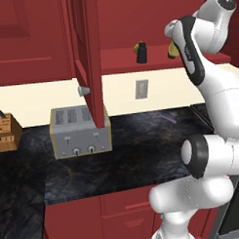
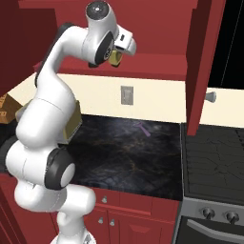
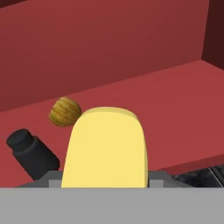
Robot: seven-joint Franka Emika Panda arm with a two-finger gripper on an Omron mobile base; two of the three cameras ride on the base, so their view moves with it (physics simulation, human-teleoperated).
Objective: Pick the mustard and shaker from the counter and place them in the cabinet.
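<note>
My gripper is shut on the mustard, a yellow bottle held up at the level of the cabinet shelf. The mustard peeks out under the hand in the right base view. The shaker, a small dark cylinder, stands on the red shelf to the left of the hand. In the hand view the shaker is at the lower left, beside the bottle. The tall cabinet door hangs open over the black counter.
A rounded orange-yellow lump lies on the shelf behind the shaker. A toaster and a knife block stand on the counter at left. A stove adjoins the counter at right, under the open door.
</note>
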